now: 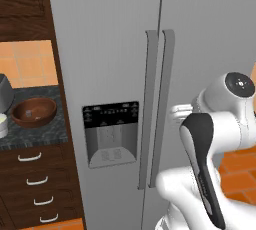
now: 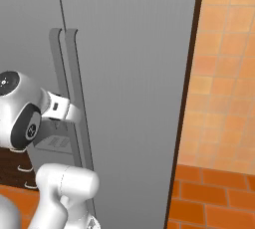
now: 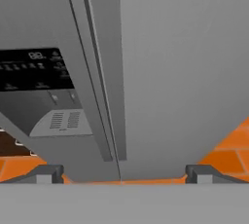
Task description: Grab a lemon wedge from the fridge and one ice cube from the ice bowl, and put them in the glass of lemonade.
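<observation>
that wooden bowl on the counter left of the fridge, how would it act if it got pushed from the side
The wooden bowl looks wide and shallow, so it would probably slide rather than tip. Its round, smooth-looking wall may let a push glance off and spin it. It sits on the dark speckled counter near the fridge, so a rightward shove likely stops there.

The white arm point(image 1: 210, 164) rises folded, its dark-capped elbow joint high and the forearm reaching forward and level. The end effector point(image 3: 121, 174) points straight ahead, its two dark fingertips point(image 3: 46, 173) spread wide apart with nothing between them.
</observation>
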